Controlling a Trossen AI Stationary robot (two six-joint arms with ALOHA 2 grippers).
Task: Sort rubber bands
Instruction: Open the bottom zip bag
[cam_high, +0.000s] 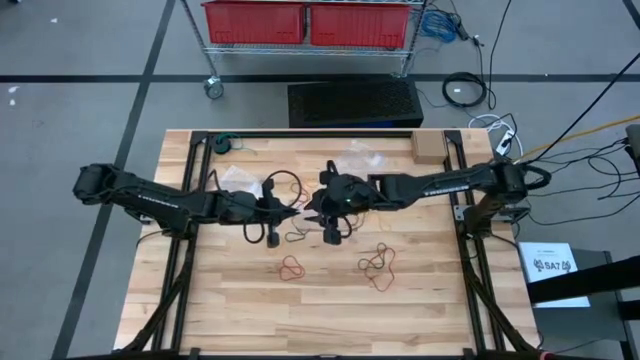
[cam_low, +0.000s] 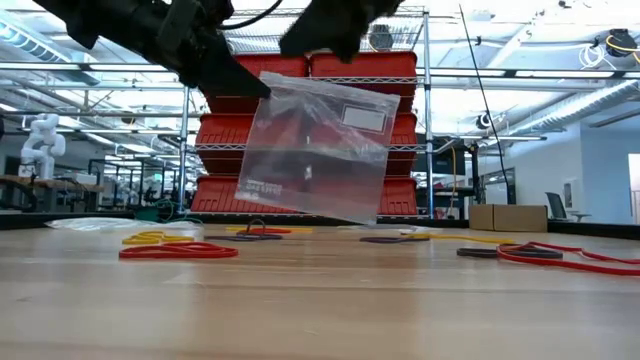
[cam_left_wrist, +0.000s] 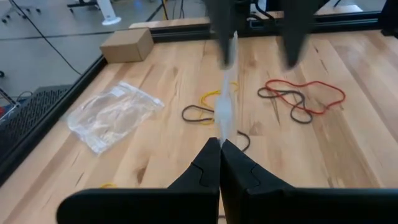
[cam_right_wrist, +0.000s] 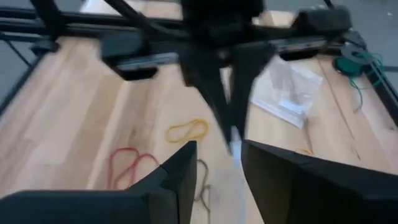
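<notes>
A clear plastic bag (cam_low: 320, 150) hangs above the table's middle, and my left gripper (cam_left_wrist: 219, 155) is shut on it. My right gripper (cam_right_wrist: 217, 152) is open at the bag's top. Its fingers stand on either side of the bag's edge (cam_right_wrist: 235, 148). Rubber bands lie flat on the wood below. There is a red one (cam_high: 292, 266), a red and black tangle (cam_high: 380, 262), a yellow one (cam_left_wrist: 211, 96) and a black one (cam_left_wrist: 198, 114). My left gripper pinches the bag's upper corner (cam_low: 262, 86) between its two shut fingers, coming from the table's left and slanting down. The bag hangs tilted below the fingers, clear of the table. I cannot tell whether my right gripper touches the bag.
Two more clear bags (cam_high: 235, 178) (cam_high: 360, 155) lie flat on the far half of the table. A cardboard box (cam_high: 428, 148) sits at the far right, and a green bundle (cam_high: 222, 145) lies at the far left. The near half of the table holds only scattered bands.
</notes>
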